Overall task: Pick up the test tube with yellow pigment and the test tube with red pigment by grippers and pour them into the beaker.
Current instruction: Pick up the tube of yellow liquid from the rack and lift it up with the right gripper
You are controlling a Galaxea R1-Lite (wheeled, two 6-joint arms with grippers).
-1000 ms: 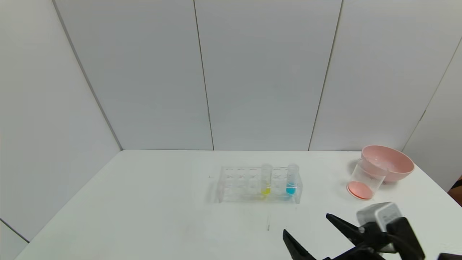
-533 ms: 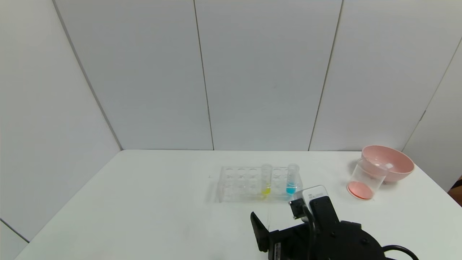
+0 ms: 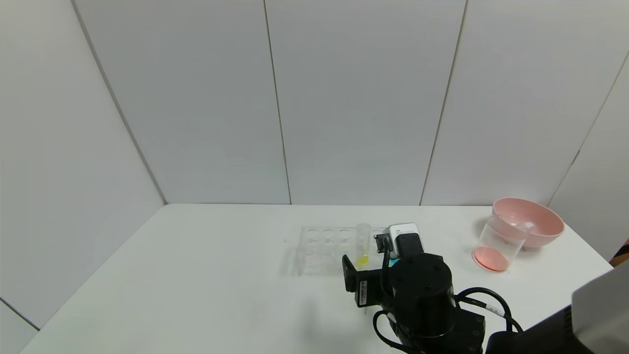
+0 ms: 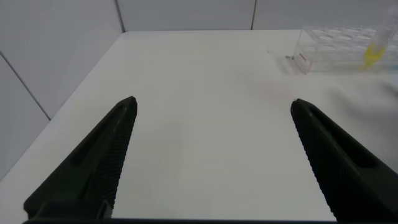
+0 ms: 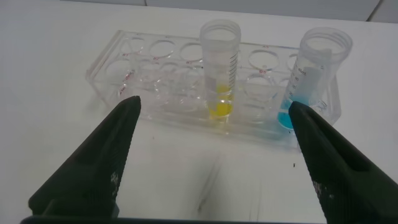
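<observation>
The test tube with yellow pigment (image 3: pixel 362 244) stands upright in the clear rack (image 3: pixel 322 248) at the table's middle. In the right wrist view it (image 5: pixel 220 68) stands just beyond my open, empty right gripper (image 5: pixel 214 104), centred between the fingers (image 5: pixel 93 168). My right arm (image 3: pixel 417 290) reaches in from the front right, just in front of the rack. The beaker (image 3: pixel 500 241) stands at the far right with orange-red liquid at its bottom. No test tube with red pigment is in view. My left gripper (image 4: pixel 212 101) is open and empty over bare table, left of the rack (image 4: pixel 336 46).
A blue-liquid tube (image 5: pixel 314 74) stands in the rack to the right of the yellow one; my right wrist hides most of it in the head view. A pink bowl (image 3: pixel 533 221) sits touching the beaker from behind, near the table's right edge.
My right arm has swung from the front right corner leftward and forward up to the rack, turning its open gripper toward the yellow tube. It now covers the blue tube in the head view.
</observation>
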